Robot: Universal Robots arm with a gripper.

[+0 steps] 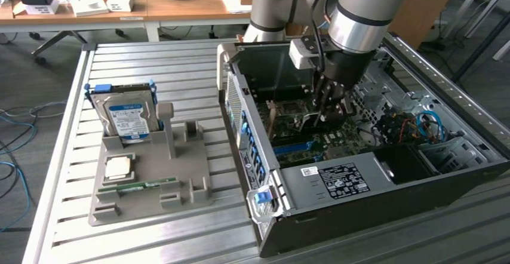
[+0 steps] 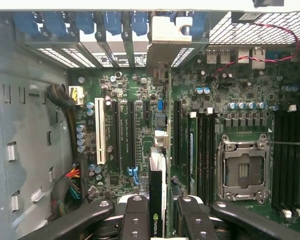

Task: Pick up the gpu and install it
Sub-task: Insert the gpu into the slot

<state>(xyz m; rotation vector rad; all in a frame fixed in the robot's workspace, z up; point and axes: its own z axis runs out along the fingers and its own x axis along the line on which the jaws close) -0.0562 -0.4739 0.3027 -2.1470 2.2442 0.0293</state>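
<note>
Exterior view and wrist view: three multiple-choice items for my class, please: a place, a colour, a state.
1. Where is the gpu? A on the floor; B in the gripper, inside the computer case; C in a person's hand.
2. The label on the hard drive is: A red; B blue and white; C yellow.
3. The hard drive: A stands upright; B lies flat; C hangs.
Answers: B, its fingers clamp it over the motherboard; B, blue-white print; A, it stands on edge in the grey holder.

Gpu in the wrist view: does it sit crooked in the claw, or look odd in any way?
Nothing stands out. The claw grips the gpu edge-on, and it runs parallel to the slots.
</note>
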